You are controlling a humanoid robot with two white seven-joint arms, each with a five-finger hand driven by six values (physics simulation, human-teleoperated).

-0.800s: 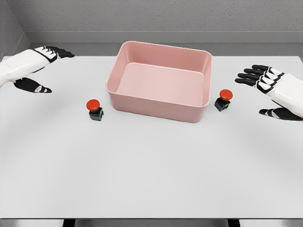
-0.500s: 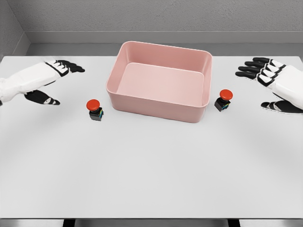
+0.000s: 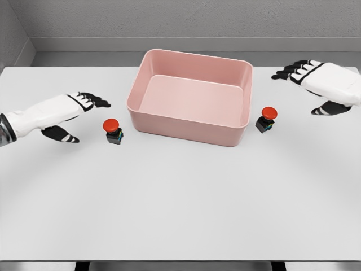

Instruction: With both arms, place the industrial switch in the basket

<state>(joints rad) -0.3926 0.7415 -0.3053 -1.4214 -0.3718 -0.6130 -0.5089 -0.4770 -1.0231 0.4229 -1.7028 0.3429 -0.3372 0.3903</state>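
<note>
On the white table (image 3: 180,209), each open, empty hand lay just outside its switch: left hand (image 3: 62,113) nearest the left switch (image 3: 113,131), right hand (image 3: 324,84) up-right of the right switch (image 3: 266,119), flanking the pink basket (image 3: 189,132).

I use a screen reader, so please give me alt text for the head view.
Two red-capped industrial switches stand on a white table, one either side of an empty pink basket. The open left hand and open right hand each hover near one.
</note>
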